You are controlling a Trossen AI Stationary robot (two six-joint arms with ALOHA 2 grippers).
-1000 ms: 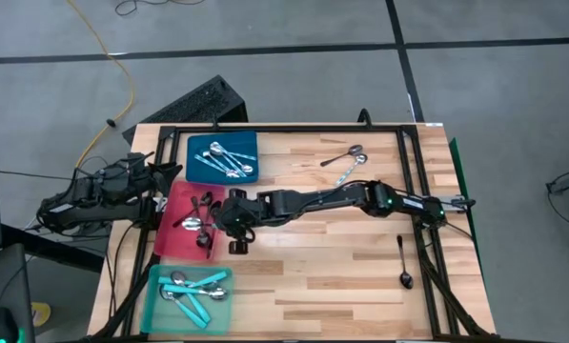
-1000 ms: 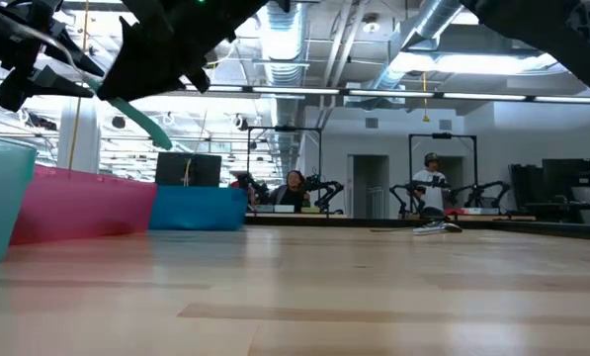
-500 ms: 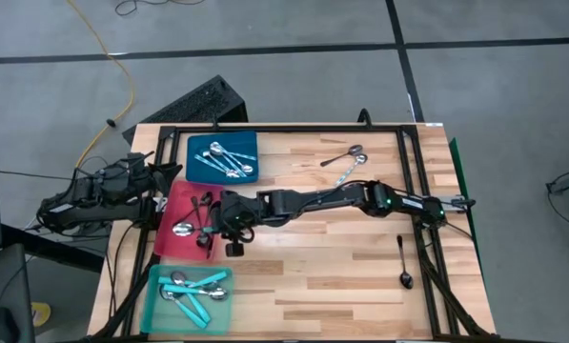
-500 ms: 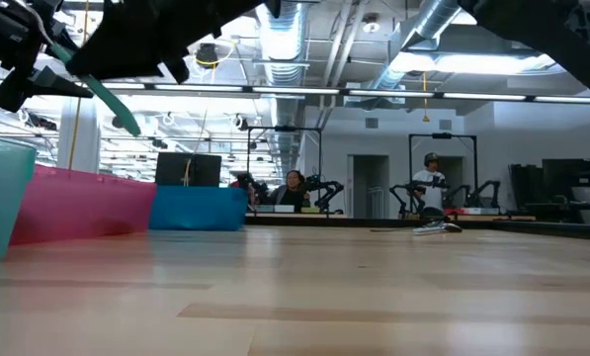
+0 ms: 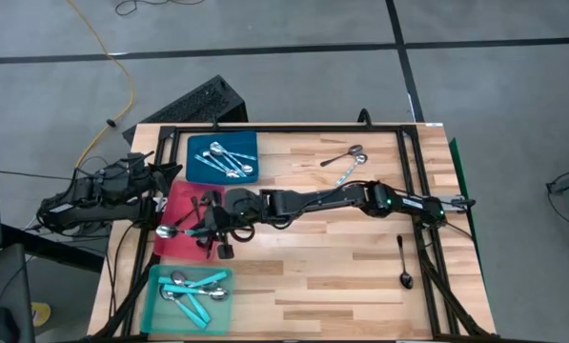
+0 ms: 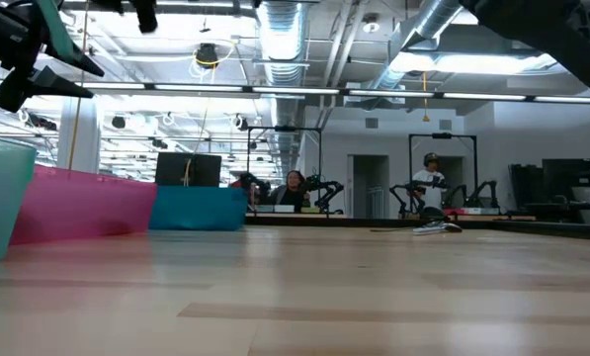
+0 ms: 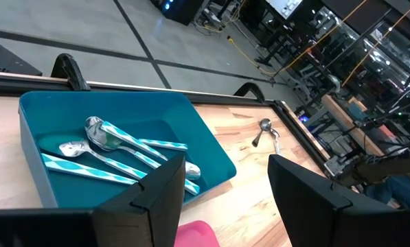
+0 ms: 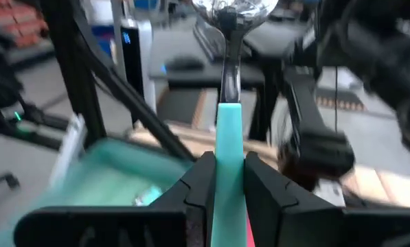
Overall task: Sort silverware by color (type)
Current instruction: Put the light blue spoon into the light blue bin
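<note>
Turquoise-handled spoon (image 8: 228, 130) clamped in right end effector (image 5: 211, 227) above red tray (image 5: 174, 243).

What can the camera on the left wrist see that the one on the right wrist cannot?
Only the left wrist view shows the blue tray with shiny spoons lying in it, and two more spoons loose on the wooden table. Only the right wrist view shows the right gripper shut on a turquoise-handled spoon, bowl pointing away, with the teal tray blurred beyond. Both look out past their own dark fingers towards the black table frame and the room behind.
</note>
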